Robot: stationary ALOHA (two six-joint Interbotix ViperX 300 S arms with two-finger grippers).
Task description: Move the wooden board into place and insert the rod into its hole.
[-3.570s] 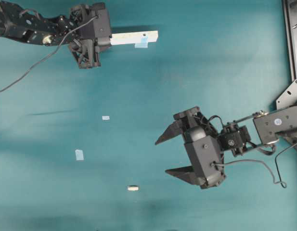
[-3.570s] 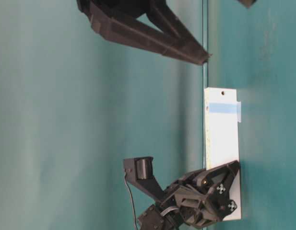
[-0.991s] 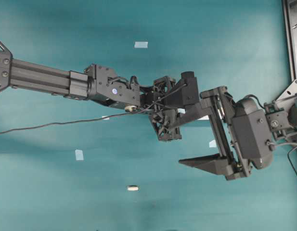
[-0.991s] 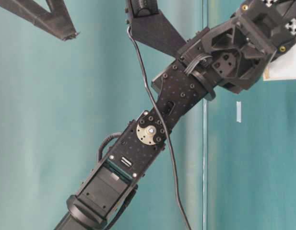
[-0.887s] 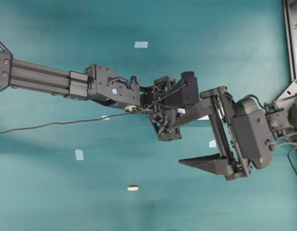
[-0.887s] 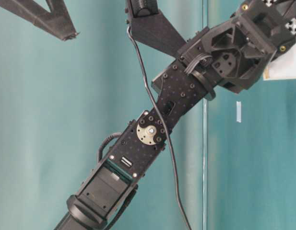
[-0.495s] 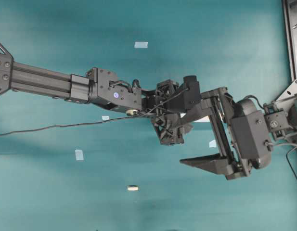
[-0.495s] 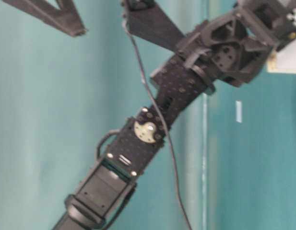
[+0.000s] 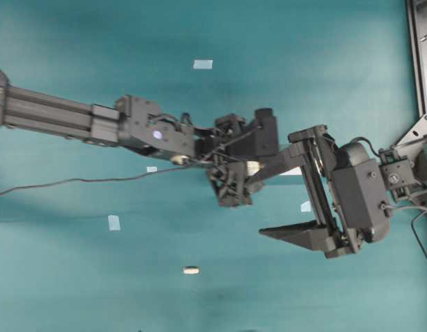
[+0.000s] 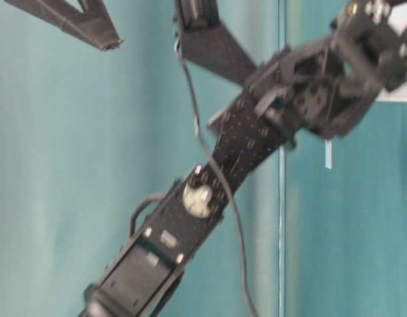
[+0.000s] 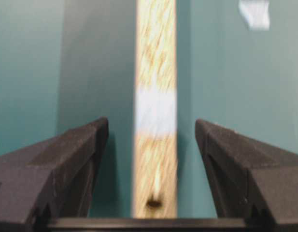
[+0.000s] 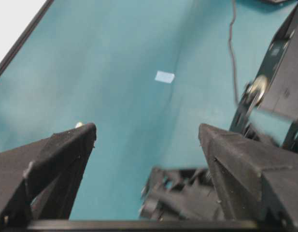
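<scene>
Overhead: the left gripper (image 9: 235, 181) covers most of the wooden board (image 9: 291, 171), beside the wide-open right gripper (image 9: 291, 200); the rod (image 9: 191, 270) lies well apart.

Left wrist: board (image 11: 156, 111) runs lengthwise, centred between parted jaws, untouched.

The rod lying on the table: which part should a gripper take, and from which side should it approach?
Probably its middle, from straight above. The rod lies flat and alone on the table, long axis left-right in the overhead view, so jaws should close across its short width.
</scene>
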